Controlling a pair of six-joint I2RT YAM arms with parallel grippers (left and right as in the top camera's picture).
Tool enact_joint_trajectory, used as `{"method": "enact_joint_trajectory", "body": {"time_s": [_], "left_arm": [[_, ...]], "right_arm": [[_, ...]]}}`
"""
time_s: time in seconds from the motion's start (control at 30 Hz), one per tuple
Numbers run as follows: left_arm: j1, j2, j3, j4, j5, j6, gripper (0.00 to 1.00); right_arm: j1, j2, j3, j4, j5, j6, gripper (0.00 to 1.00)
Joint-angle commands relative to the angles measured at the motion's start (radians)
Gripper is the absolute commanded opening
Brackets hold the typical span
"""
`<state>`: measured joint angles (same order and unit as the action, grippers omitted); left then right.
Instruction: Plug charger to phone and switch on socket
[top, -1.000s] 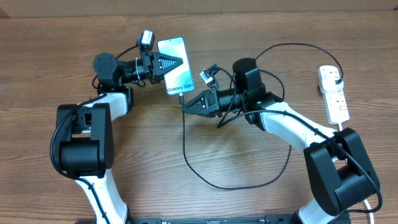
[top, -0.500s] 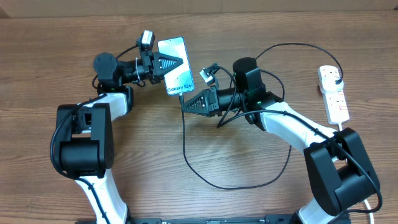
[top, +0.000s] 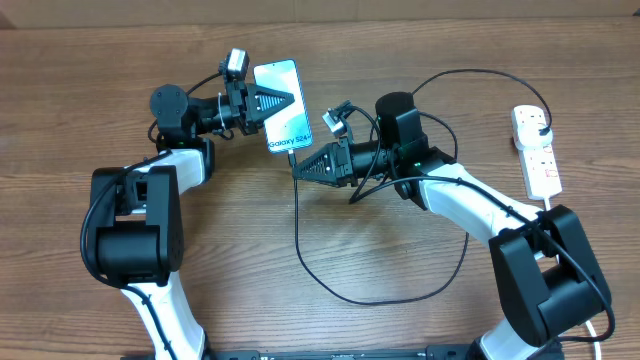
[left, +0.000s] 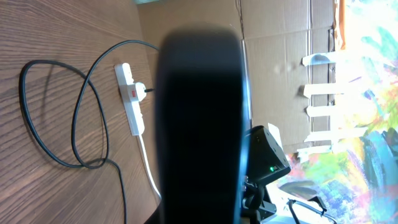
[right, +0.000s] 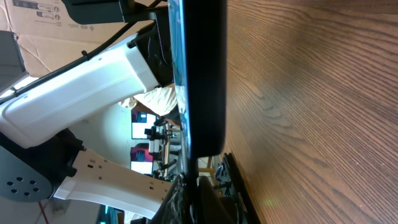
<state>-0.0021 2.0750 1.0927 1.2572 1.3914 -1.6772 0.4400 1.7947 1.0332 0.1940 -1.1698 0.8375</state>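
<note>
While both hands grip, phone hangs above table.

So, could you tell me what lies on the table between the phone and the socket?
In the overhead view, the right arm and the charger's loops lie between phone and socket.

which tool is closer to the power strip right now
Right. The right tool sits mid-table at the phone's lower end, and the power strip lies far off on that arm's side. The left tool, gripping the phone, is farther.
</note>
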Motion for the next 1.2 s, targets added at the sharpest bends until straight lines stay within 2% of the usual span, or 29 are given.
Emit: {"method": "enact_joint_trajectory", "body": {"time_s": [0.0, 1.17], "left_arm": [[0.002, -0.009, 0.023, 0.011, 0.015, -0.014, 0.04], [-0.038, -0.009, 0.023, 0.011, -0.011, -0.014, 0.04]], "right_arm": [[-0.011, 0.006, 0.0, 0.006, 0.026, 0.0, 0.04], [-0.035, 0.006, 0.0, 0.011, 0.055, 0.008, 0.04]]}}
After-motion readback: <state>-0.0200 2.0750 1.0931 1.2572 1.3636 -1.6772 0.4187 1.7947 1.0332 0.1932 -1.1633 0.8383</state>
